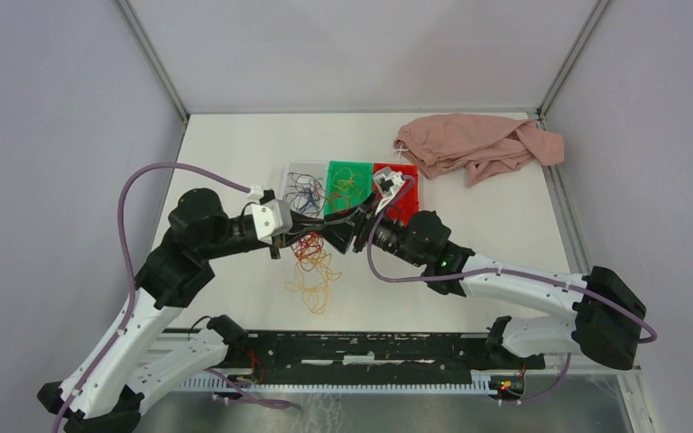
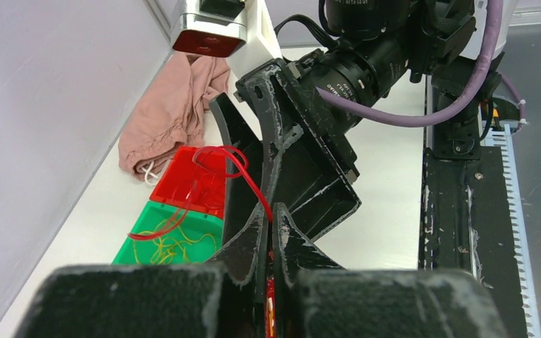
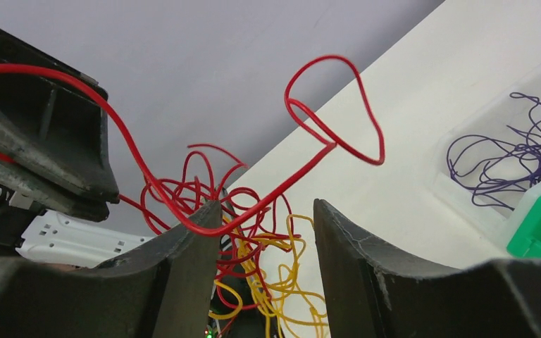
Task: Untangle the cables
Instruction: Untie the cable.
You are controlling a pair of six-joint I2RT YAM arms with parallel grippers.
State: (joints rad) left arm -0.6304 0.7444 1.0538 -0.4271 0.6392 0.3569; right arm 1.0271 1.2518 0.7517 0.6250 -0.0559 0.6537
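Your left end effector (image 2: 271, 229) was clenched on a red cable (image 2: 243, 169). Your right end effector (image 3: 266, 215) was released, with its fingers apart. The red cable crossed the gap between them and was not squeezed. The other cables (image 1: 311, 266), red and yellow, hung in a loose tangle above the surface (image 1: 505, 216). Some purple cables (image 1: 304, 191) sat in the clear bin (image 1: 291, 170).

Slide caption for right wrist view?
Open right tool, looping red cable crossing its gap; red-and-yellow tangle beyond, purple cables in a clear bin.
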